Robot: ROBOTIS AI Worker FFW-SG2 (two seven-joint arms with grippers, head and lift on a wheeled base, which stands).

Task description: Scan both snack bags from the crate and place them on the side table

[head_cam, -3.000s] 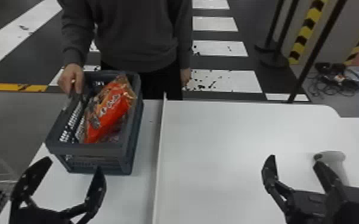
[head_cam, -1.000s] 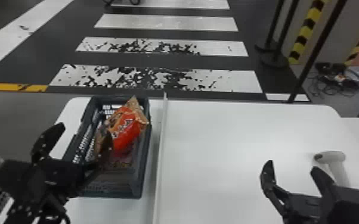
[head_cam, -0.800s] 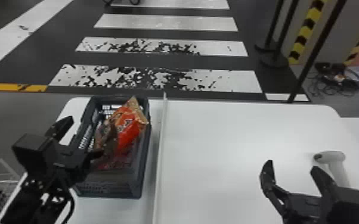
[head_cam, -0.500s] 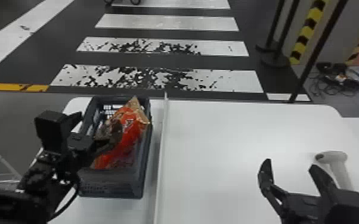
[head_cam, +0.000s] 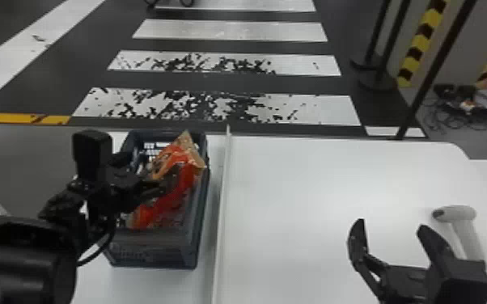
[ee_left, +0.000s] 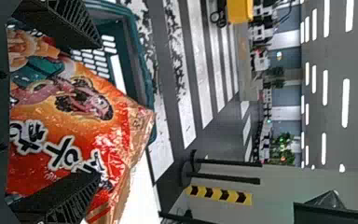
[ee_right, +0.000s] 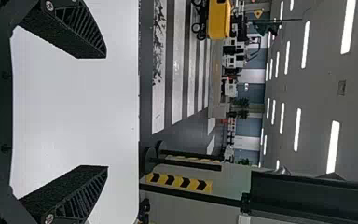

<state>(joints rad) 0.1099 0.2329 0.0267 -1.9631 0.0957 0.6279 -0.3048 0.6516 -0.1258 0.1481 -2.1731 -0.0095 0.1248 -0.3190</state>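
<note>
Red and orange was the bag (head_cam: 192,163), and it lay in the dark crate (head_cam: 202,226), as I saw in the head view. It leaned at a slant, with its pale end at the far rim. The crate stood on the white table (head_cam: 295,194), on the left side of a thin white ridge (head_cam: 222,202). The left gripper (head_cam: 168,184) was at the top of the bag, above the crate's rim. The right gripper (head_cam: 391,226) was above the table, well apart from the crate, and its fingers stood apart. Near it, a pale scanner (head_cam: 457,213) lay on the table. Behind were the floor with white stripes (head_cam: 315,109) and some cables (head_cam: 461,107).

In the left wrist view, the left gripper (ee_left: 100,109) had its fingers wide apart, with the printed front of the bag between them. One finger covered a part of the bag; whether it touched, I could not tell. The crate's wall passed just beside the bag. Farther off, I noticed black posts and ceiling lamps (ee_left: 346,102).

In the right wrist view, the right gripper (ee_right: 107,111) was open and empty, with the white table between its fingers.
</note>
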